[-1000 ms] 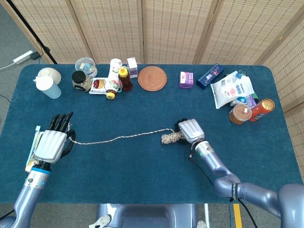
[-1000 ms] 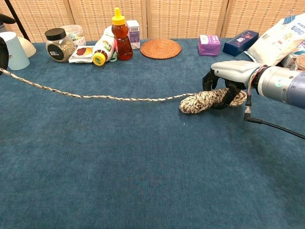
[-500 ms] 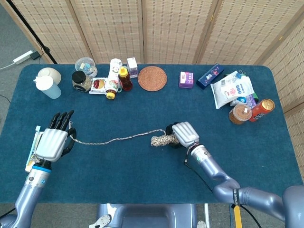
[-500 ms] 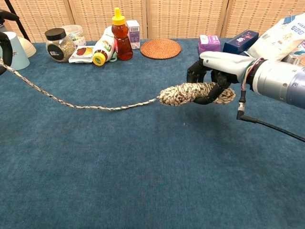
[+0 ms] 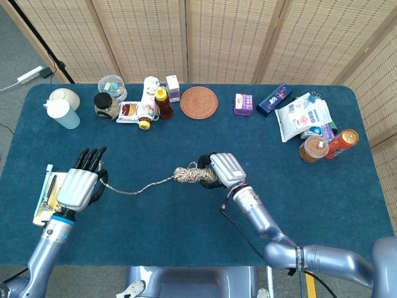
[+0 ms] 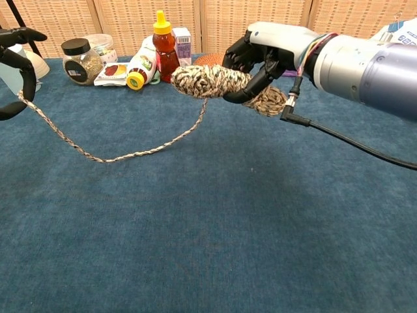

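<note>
From the head view, the right hand (image 5: 224,169) grips a wound bundle of speckled beige cord (image 5: 193,176) above the blue table (image 5: 186,217), its loose tail trailing to the left hand (image 5: 79,186). From the chest view, the right hand's fingers (image 6: 257,78) curl around the bundle (held clear of the cloth), while the left hand's fingers (image 6: 19,59) pinch the tail's end at the frame's edge.

Rope (image 5: 149,184): braided cord, speckled cream and dark; one end wound into a thick bundle (image 5: 192,176), the remainder a single loose strand; bundle gripped by the right hand (image 5: 224,170) and raised off the tabletop (image 5: 186,236), lying roughly level, near the tabletop's middle; strand sags to the tabletop surface, then rises to the left hand (image 5: 79,186), which holds its far end near the left edge.
</note>
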### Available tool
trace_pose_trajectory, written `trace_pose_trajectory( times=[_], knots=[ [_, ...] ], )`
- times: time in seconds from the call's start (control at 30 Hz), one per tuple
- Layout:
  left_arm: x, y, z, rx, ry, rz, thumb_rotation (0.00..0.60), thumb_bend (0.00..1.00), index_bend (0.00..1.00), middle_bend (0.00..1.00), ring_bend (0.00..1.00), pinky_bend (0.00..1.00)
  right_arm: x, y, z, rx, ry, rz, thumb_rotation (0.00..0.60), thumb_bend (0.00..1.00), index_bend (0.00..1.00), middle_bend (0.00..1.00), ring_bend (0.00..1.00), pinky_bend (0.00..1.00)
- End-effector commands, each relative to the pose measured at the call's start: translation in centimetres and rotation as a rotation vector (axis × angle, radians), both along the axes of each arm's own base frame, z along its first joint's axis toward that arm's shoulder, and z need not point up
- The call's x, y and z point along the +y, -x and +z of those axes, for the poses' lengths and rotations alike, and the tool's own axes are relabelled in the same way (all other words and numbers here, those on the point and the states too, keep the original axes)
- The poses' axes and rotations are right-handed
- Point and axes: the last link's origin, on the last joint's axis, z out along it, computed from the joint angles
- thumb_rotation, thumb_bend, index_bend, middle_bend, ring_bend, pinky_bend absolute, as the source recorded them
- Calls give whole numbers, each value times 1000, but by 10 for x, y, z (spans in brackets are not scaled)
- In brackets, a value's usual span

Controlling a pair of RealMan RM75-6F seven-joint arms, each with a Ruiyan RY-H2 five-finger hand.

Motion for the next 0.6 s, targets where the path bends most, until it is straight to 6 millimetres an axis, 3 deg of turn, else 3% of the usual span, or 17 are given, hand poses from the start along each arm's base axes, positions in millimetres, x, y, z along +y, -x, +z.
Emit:
trace_pose_trajectory(
  times=[0.03, 0.3, 0.6],
  knots=[
    [-7, -5, -2, -1, 19, -22, 600, 443, 652, 0, 0, 0, -6, -24, 3, -54, 25, -72, 600, 789, 736, 503, 399, 628],
    [-24, -32, -2, -66, 72, -82, 600, 439, 652, 0, 0, 0, -25, -47, -23, 37, 125, -322, 600, 830, 739, 510, 401, 629],
    [-32, -77, 9, -161, 107, -162, 600, 437, 652, 0, 0, 0, -28, -45, -52, 137, 147, -416, 600, 835, 742, 521, 419, 630]
  ],
)
